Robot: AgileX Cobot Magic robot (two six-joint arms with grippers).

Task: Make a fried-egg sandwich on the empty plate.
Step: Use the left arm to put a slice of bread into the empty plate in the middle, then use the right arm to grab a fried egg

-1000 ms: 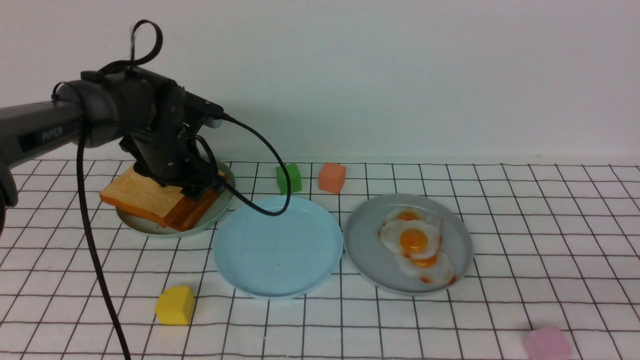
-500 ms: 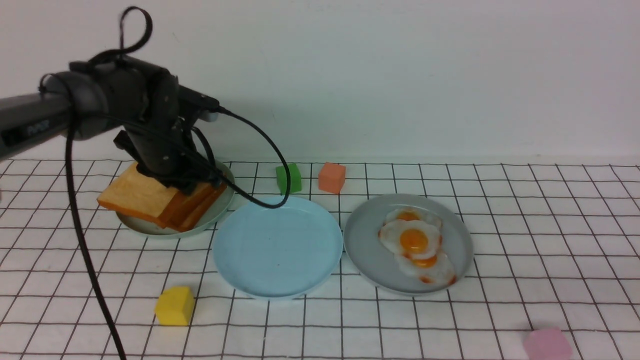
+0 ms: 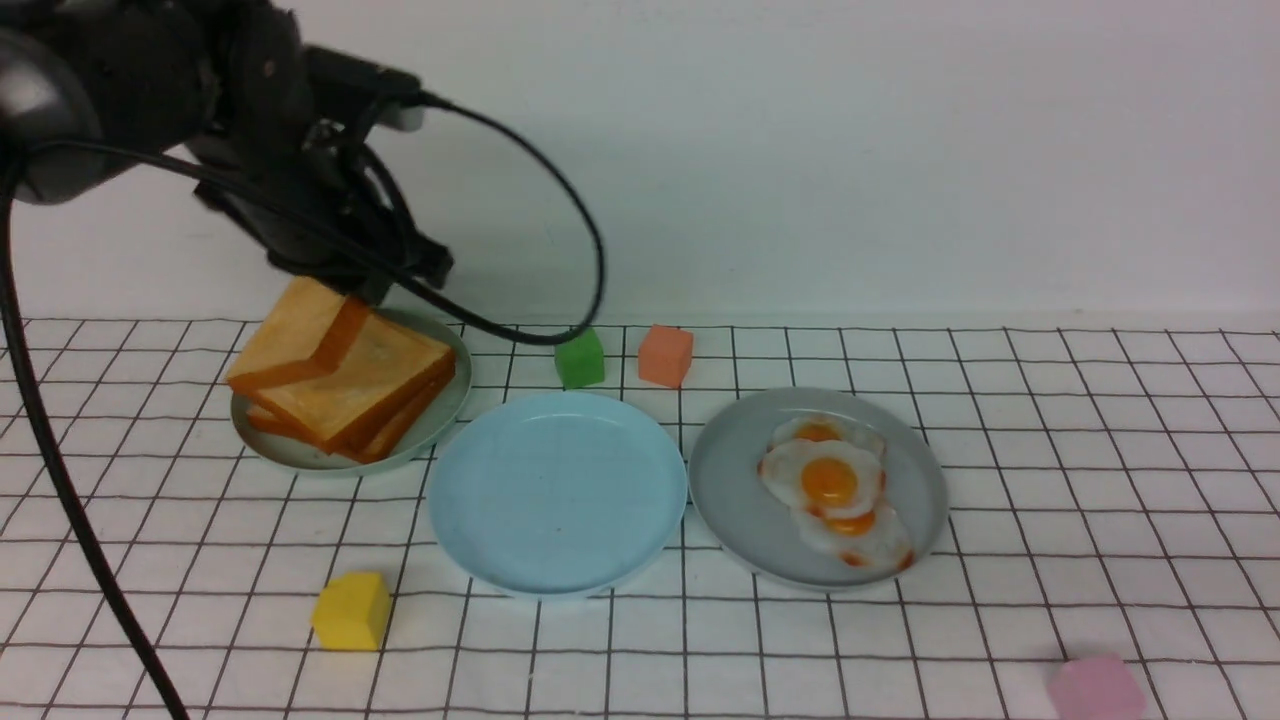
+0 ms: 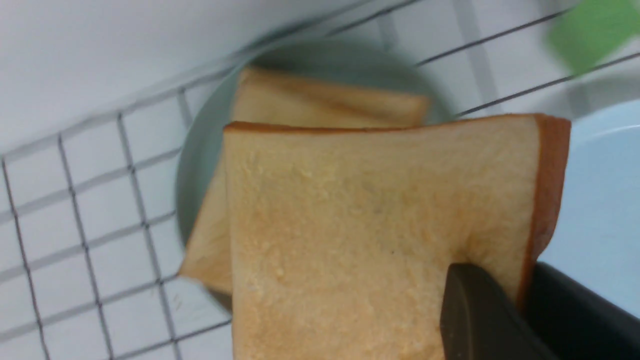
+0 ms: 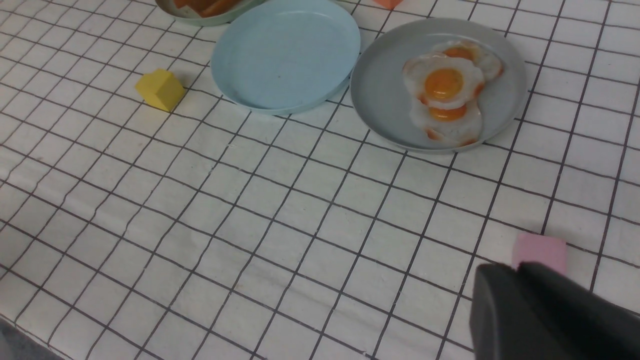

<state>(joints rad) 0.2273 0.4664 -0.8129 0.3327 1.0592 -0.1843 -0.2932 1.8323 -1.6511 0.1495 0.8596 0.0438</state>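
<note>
My left gripper [image 3: 352, 288] is shut on one corner of a golden-brown toast slice [image 3: 298, 338], which hangs tilted just above the toast pile [image 3: 370, 390] on the pale green plate [image 3: 440, 415]. In the left wrist view the black fingers [image 4: 475, 310] pinch the slice [image 4: 375, 225] at its crust edge. The empty sky-blue plate [image 3: 557, 490] lies just right of the pile. Fried eggs [image 3: 830, 482] with orange yolks overlap on the grey plate [image 3: 730, 490]. My right gripper [image 5: 515, 267] is shut, holds nothing and hovers above the cloth near its front right.
A green cube [image 3: 580, 357] and an orange cube [image 3: 665, 355] stand behind the blue plate. A yellow block [image 3: 350, 610] sits in front of it to the left. A pink block [image 3: 1095, 688] lies at the front right, just beyond my right gripper's tips [image 5: 540, 252].
My left gripper has closed on the top toast slice and risen with it; the slice now hangs tilted above the pile. The plates and eggs have not moved.
</note>
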